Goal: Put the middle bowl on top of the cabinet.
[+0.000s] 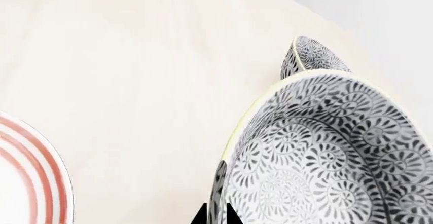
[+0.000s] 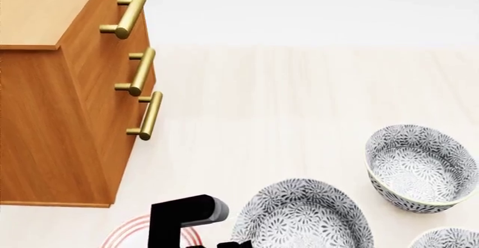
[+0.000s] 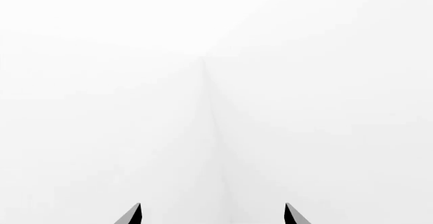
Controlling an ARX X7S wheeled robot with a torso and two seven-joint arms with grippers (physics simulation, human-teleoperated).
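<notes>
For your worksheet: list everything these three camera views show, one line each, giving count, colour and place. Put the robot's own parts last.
Cabinet: one, orange-brown wood, three brass bar handles, at the head view's left.
Middle bowl: one, white with dense grey-black flower pattern, at the bottom centre of the head view, its rim between the left jaws.
Other patterned bowls: two, same pattern; one at the head view's right, one cut off at the bottom right corner.
Plate: one, white with red rings, partly hidden under the left arm.
Tabletop: pale wood, under everything.
Left gripper: black, jaws close together either side of the middle bowl's rim.
Right gripper: dark jaws spread apart, facing only blank white.
</notes>
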